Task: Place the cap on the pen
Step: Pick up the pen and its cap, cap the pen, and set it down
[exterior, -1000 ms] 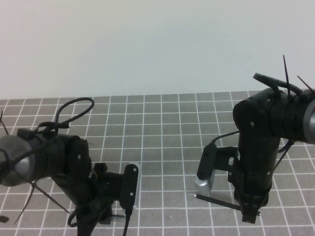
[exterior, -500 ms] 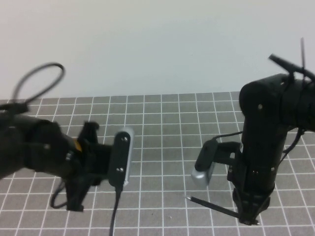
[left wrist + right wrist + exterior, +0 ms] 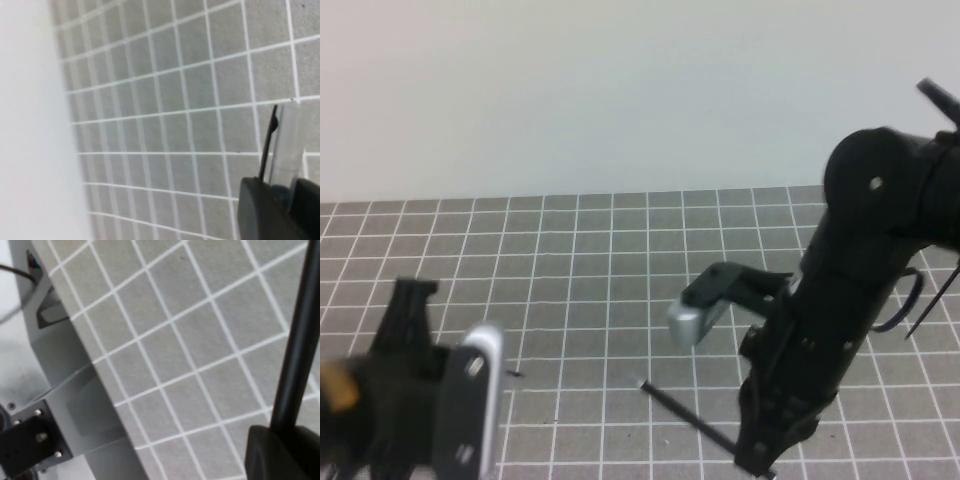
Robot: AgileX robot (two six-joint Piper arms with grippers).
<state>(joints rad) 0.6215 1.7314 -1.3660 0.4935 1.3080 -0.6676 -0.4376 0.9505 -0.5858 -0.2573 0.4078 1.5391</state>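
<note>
While the right hand [image 3: 752,455] stays hidden under its own arm for the most part, the high view shows it clenched on the rear end of the black pen [image 3: 688,412]. The pen juts out of that hand at a slant. Its fine tip points toward the robot's left and slightly away from the robot, over the grey gridded table [image 3: 600,260]. In the right wrist view the pen's shaft [image 3: 299,340] runs straight out of the dark finger block, and it appears to hang clear of the grid below. A silver camera housing [image 3: 698,315] on the right arm sits just beyond the pen, on the far side from the robot.

Well to the left of the pen's tip is the left arm [image 3: 390,400], low at the near edge. The left wrist view shows the left hand [image 3: 284,200] grasping the cap [image 3: 289,140], a clear tube with a thin black clip along one side. The cap's base is pinched between the two dark fingers [image 3: 260,210] and the rest sticks out over the table. Cap and pen are well apart, not yet joined.
</note>
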